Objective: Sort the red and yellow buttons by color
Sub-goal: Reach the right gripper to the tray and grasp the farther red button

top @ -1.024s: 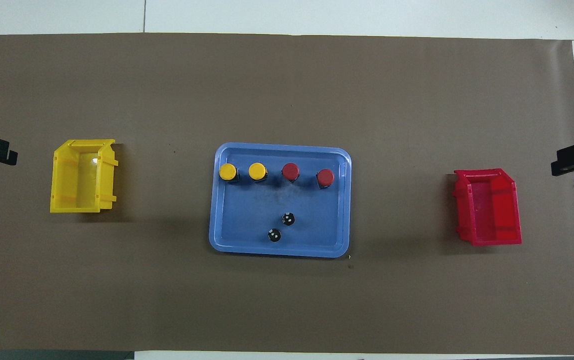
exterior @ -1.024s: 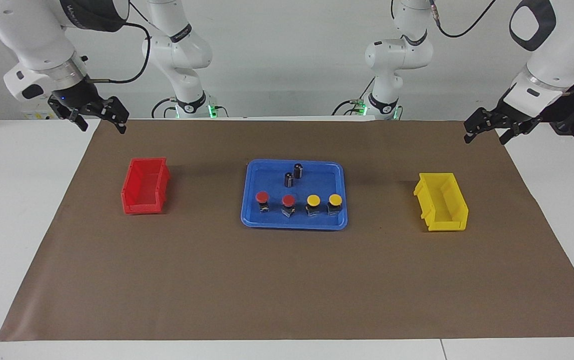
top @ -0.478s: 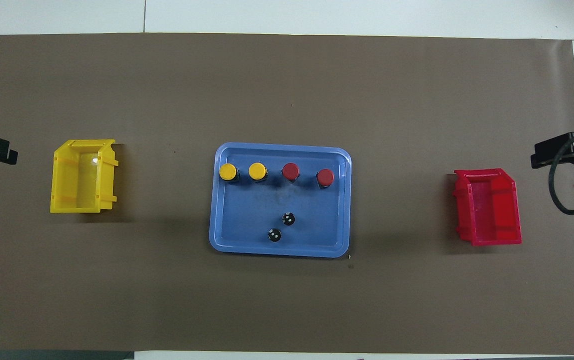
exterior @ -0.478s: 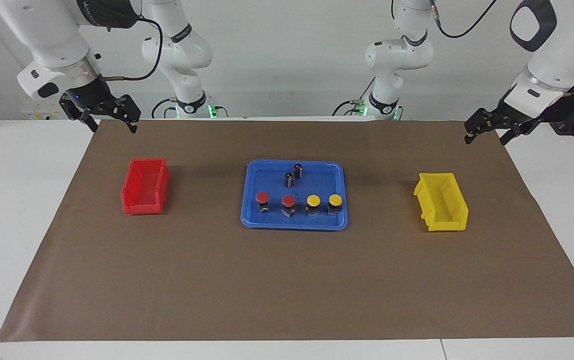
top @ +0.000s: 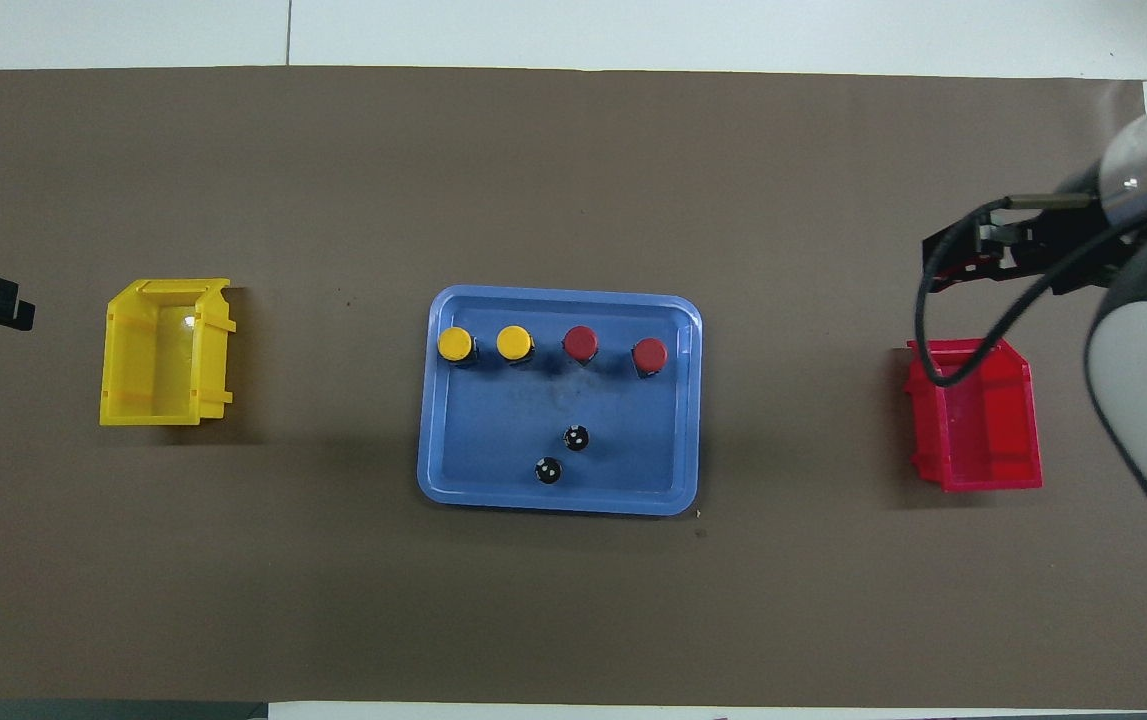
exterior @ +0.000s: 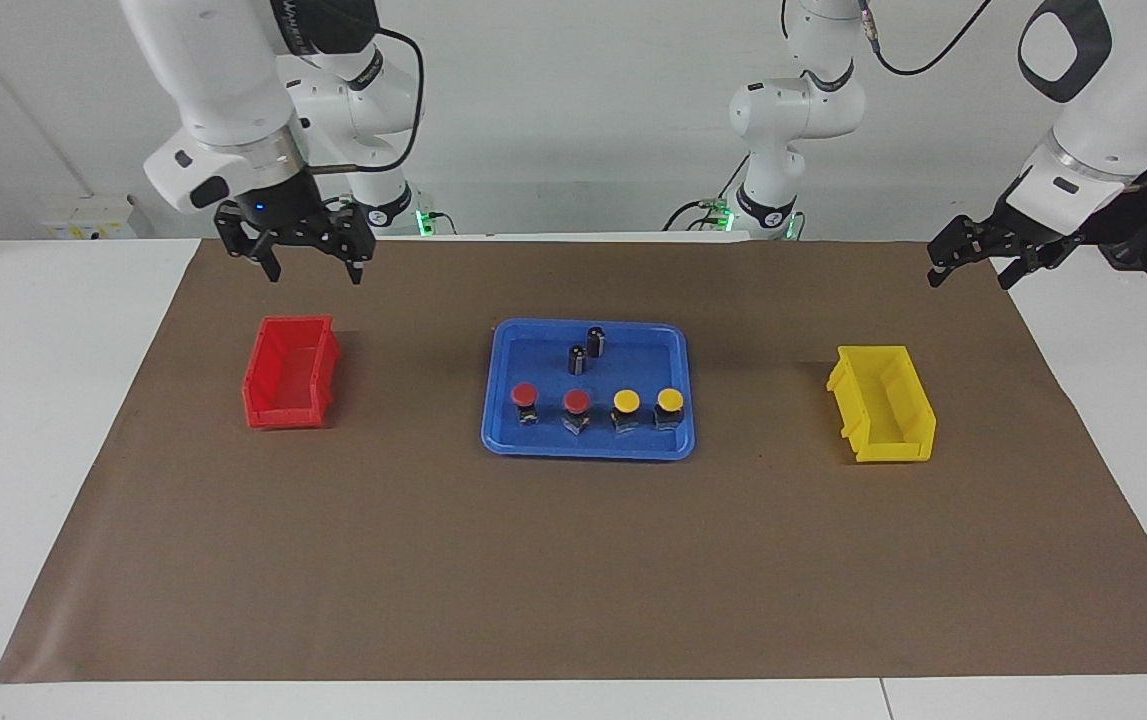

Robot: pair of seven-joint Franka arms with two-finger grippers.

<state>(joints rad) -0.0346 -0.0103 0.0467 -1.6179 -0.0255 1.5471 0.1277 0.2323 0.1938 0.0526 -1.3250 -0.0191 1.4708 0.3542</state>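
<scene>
The sorting is judged to be at its very start: all four buttons are seen standing in a row in the blue tray point(exterior: 588, 445), in the part of it farther from the robots, and both bins are seen empty. The two red buttons point(exterior: 525, 394) point(exterior: 576, 401) are placed toward the right arm's end of the row, the two yellow buttons point(exterior: 626, 401) point(exterior: 670, 400) toward the left arm's end. Two dark capless cylinders point(exterior: 586, 350) are found in the same tray, nearer to the robots.

The right claw point(exterior: 313, 262) is held wide and empty in the air, over the brown mat point(exterior: 573, 580) just beside the red bin point(exterior: 291, 372). It is well apart from the tray, so no button is touched. The left claw point(exterior: 968, 265) is parked at the mat's edge near the yellow bin point(exterior: 883, 402), wide and empty, and is taken to be waiting.

The step in hand is judged to be the reach for a first red button. For the next move, the right claw must be carried over the tray, lined up above the nearest red cap, and lowered without the neighbouring button being knocked.
</scene>
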